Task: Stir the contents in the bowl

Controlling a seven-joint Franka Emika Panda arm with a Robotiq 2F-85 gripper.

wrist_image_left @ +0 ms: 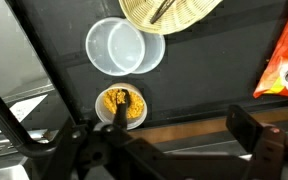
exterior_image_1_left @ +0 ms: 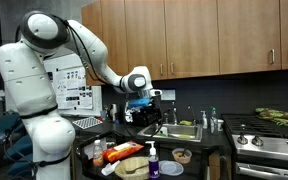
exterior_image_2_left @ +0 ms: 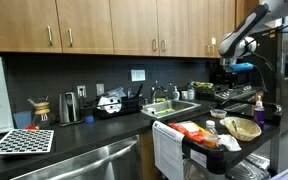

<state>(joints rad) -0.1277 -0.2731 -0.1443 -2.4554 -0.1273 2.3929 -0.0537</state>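
The small round bowl (wrist_image_left: 121,107) with a pale rim sits on the dark cart near its black edge. Its contents (wrist_image_left: 112,101) look yellow-brown and grainy in the wrist view. A dark utensil (wrist_image_left: 126,104) stands in them. The bowl also shows in an exterior view (exterior_image_1_left: 182,156), to the right of the soap bottle (exterior_image_1_left: 152,155). My gripper (wrist_image_left: 169,140) is open and empty, with its fingers wide apart. It is high above the cart, and the bowl lies towards its left finger. The gripper shows in both exterior views (exterior_image_1_left: 144,104) (exterior_image_2_left: 228,68), raised well above the cart.
A flat pale blue-grey round dish (wrist_image_left: 124,46) lies just beyond the bowl. A woven basket (wrist_image_left: 169,10) holding a dark utensil and an orange snack bag (wrist_image_left: 284,60) lie nearby. A sink with a faucet (exterior_image_1_left: 174,118) and a stove (exterior_image_1_left: 269,140) stand behind.
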